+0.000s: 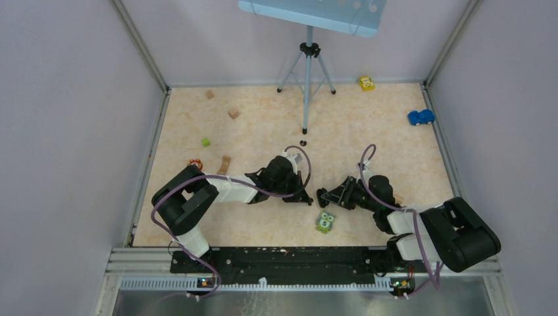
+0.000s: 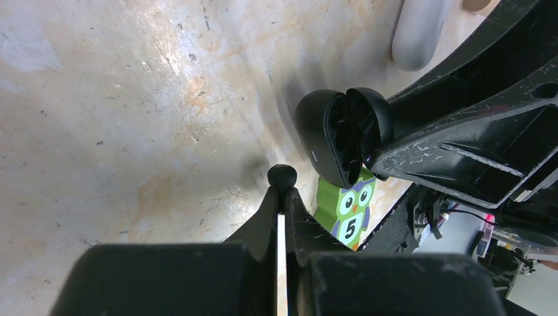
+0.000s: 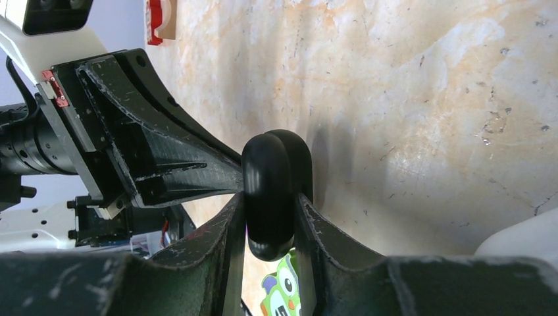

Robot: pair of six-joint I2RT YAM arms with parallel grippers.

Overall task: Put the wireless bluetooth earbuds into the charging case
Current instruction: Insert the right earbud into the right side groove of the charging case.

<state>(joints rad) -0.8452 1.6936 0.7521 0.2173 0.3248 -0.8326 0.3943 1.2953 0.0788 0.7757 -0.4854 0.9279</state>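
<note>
Near centre of the left-wrist view, left tool (image 2: 282,196) is pinching a tiny black earbud (image 2: 281,175) at its very tips. Its fingers are together, w/ only the bud's rounded head poking out. Up and to the right of it, right tool (image 3: 270,209) is clamping the black charging case (image 2: 339,137) side-on. The lid is cracked open, gap facing roughly toward that camera, and bud and case aren't touching yet. Both look to be hanging above the worktop (image 2: 131,99), w/ an owl card (image 2: 349,209) lying below them and a white case (image 2: 418,33) at the upper right edge.

Step in hand, judging by this, is seating the bud in the case. Doing it well probably means:
- right arm holding the case steady w/o squeezing the lid shut;
- left arm lining the bud up w/ a socket before going in, and approaching slow. The lid gap looks narrow, and which socket is free can't be read from here.

Grip on the bud is shallow, so a sideways nudge vs. the rim could flick it out. Letting go should wait until it's sitting in the well.
</note>
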